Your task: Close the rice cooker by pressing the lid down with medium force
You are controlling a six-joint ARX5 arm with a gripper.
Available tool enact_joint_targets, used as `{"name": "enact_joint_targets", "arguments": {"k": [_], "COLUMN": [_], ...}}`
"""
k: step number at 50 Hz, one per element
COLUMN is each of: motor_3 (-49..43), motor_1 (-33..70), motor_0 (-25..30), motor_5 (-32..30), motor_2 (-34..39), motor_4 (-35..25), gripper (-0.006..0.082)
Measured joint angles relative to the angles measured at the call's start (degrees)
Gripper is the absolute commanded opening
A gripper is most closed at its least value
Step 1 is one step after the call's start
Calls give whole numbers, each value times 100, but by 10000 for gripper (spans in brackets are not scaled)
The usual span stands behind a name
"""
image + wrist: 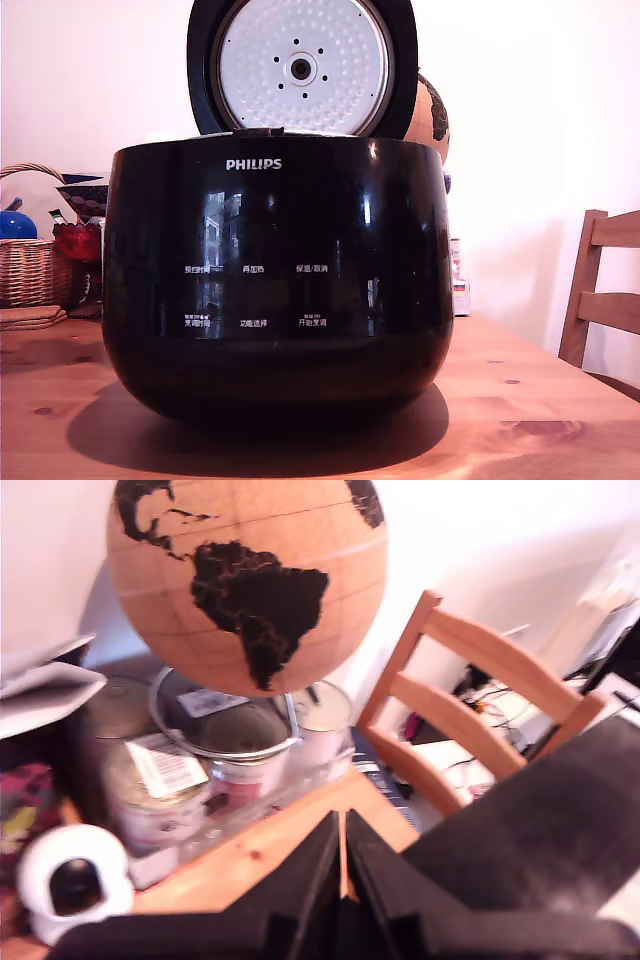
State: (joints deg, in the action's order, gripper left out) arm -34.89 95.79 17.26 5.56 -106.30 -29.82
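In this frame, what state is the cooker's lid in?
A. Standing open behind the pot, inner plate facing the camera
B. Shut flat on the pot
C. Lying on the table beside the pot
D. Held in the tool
A: in the exterior view the lid stands upright above the rear rim of the cooker, its dimpled white inner plate and central hole facing the camera.

Exterior view — low, table-level, close, facing the rice cooker (277,275) front-on. Wrist view looks down past the gripper (342,865) — both show cork globe (248,580) and chair (480,695).
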Motion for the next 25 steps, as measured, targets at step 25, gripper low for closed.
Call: {"name": "enact_joint_targets", "arguments": {"k": [25], "motor_3": [-1539], "motor_1": [-2], "motor_0": [540], "motor_5": [4], "motor_2": [-61], "motor_4": [-748], "gripper": [-19]}}
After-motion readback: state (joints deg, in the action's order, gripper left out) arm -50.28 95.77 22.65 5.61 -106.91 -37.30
